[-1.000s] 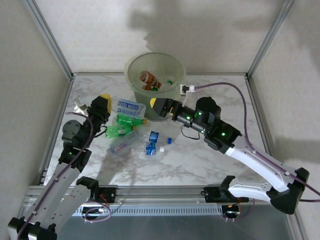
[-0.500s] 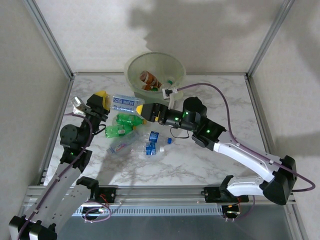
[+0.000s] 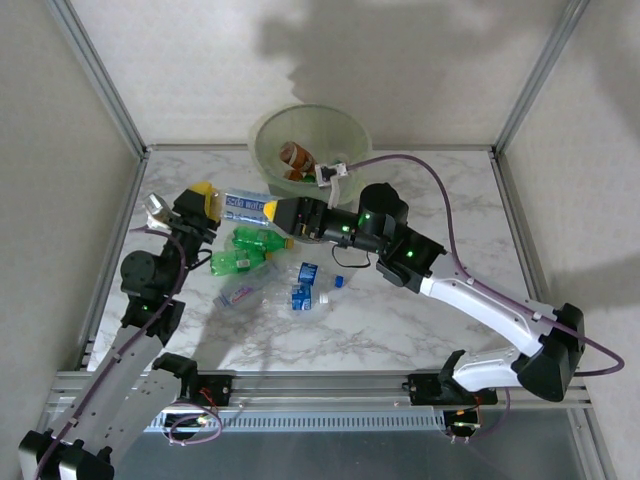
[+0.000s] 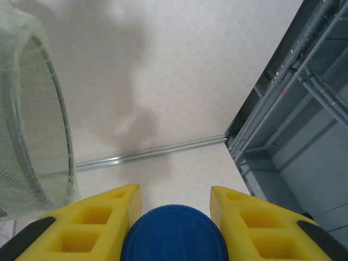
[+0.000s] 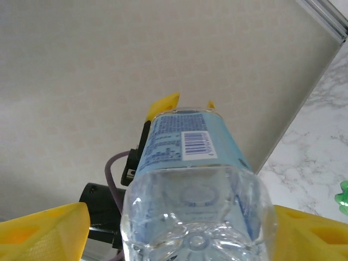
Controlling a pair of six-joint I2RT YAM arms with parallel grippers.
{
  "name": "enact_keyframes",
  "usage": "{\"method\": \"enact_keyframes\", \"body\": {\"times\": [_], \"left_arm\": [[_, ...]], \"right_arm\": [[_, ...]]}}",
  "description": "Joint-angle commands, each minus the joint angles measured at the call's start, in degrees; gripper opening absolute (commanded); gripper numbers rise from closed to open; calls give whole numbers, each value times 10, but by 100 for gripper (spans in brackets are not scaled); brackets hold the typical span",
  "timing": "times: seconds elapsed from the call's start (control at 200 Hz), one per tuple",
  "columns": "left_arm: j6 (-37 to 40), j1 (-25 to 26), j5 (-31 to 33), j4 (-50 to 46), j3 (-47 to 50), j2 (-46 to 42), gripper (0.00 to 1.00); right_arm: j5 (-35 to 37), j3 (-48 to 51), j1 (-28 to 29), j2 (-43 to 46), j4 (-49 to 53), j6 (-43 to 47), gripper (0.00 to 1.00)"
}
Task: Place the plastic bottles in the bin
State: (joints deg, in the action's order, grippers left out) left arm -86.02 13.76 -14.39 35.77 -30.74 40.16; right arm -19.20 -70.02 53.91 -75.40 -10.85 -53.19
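bin (image 3: 266, 162): upper centre of top view, at back of table (image 3: 440, 190); also at left edge of left wrist view (image 4: 32, 119).
right gripper (image 3: 278, 212): centre, just below-left of bin; jaws apart, yellow fingers (image 5: 46, 231) on either side of held bottle's base, gap on the left side.
left gripper (image 3: 203, 196): left of centre; clamped on held bottle's blue cap end, cap between its fingers (image 4: 98, 217).
held bottle (image 3: 248, 206): clear, blue label, lying sideways between the two grippers, above the green bottles; base fills lower middle of right wrist view (image 5: 190, 217).
green bottles (image 3: 256, 240): two, yellow caps, lying on table just below held bottle.
clear bottle (image 3: 243, 290): lying on table, below green bottles.
orange bottle (image 3: 296, 155): inside bin.
blue bits (image 3: 300, 296): centre of table, right of clear bottle; too small to tell.
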Motion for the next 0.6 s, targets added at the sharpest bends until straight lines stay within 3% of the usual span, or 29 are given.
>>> {"method": "enact_keyframes", "body": {"times": [0.0,0.18,0.591], "left_arm": [[-3,-5,-18,25,4,-5,0],[-5,-5,-21,26,7,-6,0],[-4,-5,-23,12,15,-10,0]], "right_arm": [[-5,-24,8,-9,0,11,78],[0,-19,10,-10,1,12,78],[12,-12,12,0,5,14,57]]}}
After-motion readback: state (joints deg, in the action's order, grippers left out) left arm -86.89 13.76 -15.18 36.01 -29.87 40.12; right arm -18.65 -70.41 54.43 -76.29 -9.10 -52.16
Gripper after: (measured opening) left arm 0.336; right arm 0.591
